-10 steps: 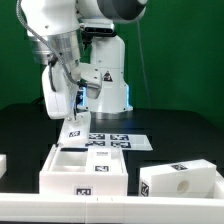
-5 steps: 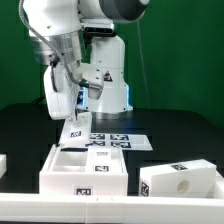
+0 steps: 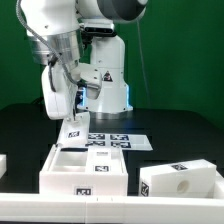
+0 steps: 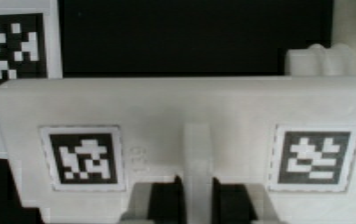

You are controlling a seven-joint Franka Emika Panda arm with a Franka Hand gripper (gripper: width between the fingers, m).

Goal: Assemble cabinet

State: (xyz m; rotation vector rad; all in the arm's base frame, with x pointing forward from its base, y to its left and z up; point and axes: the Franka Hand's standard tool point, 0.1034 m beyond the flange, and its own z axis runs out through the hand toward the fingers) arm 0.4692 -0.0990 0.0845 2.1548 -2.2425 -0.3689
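Observation:
My gripper (image 3: 70, 110) is shut on a small white cabinet panel (image 3: 72, 128) with a marker tag and holds it in the air above the far left corner of the open white cabinet box (image 3: 85, 172). In the wrist view the panel (image 4: 175, 110) fills the picture with two tags. My dark fingers (image 4: 154, 202) are closed on its thin middle rib, with my gripper (image 4: 200, 200) centred on it. Another white cabinet piece (image 3: 182, 181) with a round hole lies at the exterior view's right front.
The marker board (image 3: 115, 140) lies flat behind the box, under the held panel. A small white part (image 3: 3, 163) sits at the exterior view's left edge. The robot's base (image 3: 108, 85) stands at the back. A white rail (image 3: 110, 205) runs along the front.

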